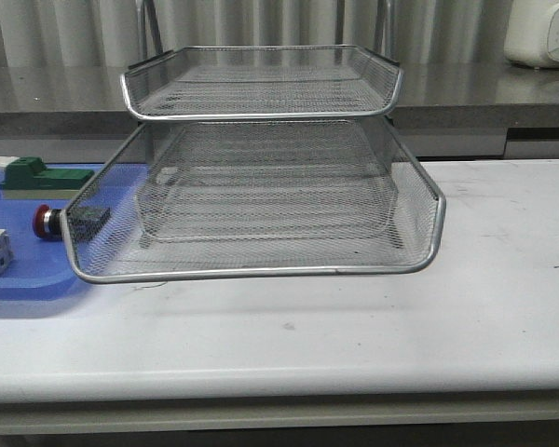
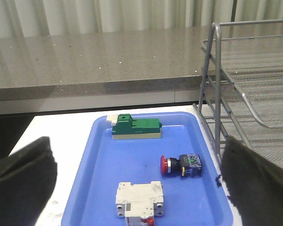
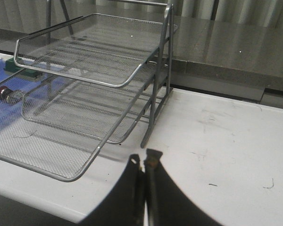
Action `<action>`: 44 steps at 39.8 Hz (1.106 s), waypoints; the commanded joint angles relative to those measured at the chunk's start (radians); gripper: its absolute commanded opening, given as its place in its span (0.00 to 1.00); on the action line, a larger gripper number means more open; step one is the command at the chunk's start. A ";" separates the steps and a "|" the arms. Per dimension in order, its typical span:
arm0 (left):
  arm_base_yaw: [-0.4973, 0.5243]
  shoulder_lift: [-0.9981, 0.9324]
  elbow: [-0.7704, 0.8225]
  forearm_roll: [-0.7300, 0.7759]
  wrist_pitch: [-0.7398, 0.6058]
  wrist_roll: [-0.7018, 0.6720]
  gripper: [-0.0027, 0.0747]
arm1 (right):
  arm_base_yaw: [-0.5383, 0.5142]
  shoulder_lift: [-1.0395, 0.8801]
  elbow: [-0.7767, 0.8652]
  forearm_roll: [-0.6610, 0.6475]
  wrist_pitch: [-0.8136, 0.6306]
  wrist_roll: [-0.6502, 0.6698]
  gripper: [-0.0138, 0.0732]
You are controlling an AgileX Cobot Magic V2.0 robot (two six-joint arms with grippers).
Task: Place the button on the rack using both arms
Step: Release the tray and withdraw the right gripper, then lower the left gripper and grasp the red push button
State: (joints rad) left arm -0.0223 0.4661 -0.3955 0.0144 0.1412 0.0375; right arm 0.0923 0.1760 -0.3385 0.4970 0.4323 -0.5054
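The button (image 2: 181,165), red-headed with a black body, lies on its side on the blue tray (image 2: 108,174); from the front it shows as the button (image 1: 48,222) behind the rack's left corner. The silver wire-mesh rack (image 1: 261,200) stands mid-table, and the rack (image 3: 85,84) also takes up the left part of the right wrist view. My left gripper (image 2: 137,176) hangs open above the tray, fingers wide on either side of it, nothing between them. My right gripper (image 3: 144,162) is shut and empty over bare table beside the rack's upright. Neither arm shows in the front view.
A green-and-white block (image 2: 136,128) sits at the tray's far end and a white block (image 2: 139,200) nearer my left fingers. A grey counter ledge (image 1: 484,98) runs behind the table, with a white appliance (image 1: 545,33) on it at the right.
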 commanded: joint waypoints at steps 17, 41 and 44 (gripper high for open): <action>-0.013 0.505 -0.415 -0.014 0.256 0.164 0.90 | 0.001 0.009 -0.023 0.020 -0.072 0.000 0.09; -0.049 1.254 -1.095 -0.095 0.662 0.619 0.90 | 0.001 0.009 -0.023 0.020 -0.072 0.000 0.09; -0.047 1.333 -1.164 -0.132 0.687 0.669 0.90 | 0.001 0.009 -0.023 0.020 -0.072 0.000 0.09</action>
State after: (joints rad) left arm -0.0648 1.7676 -1.4623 -0.0618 0.8218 0.6454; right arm 0.0923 0.1760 -0.3385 0.4970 0.4323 -0.5054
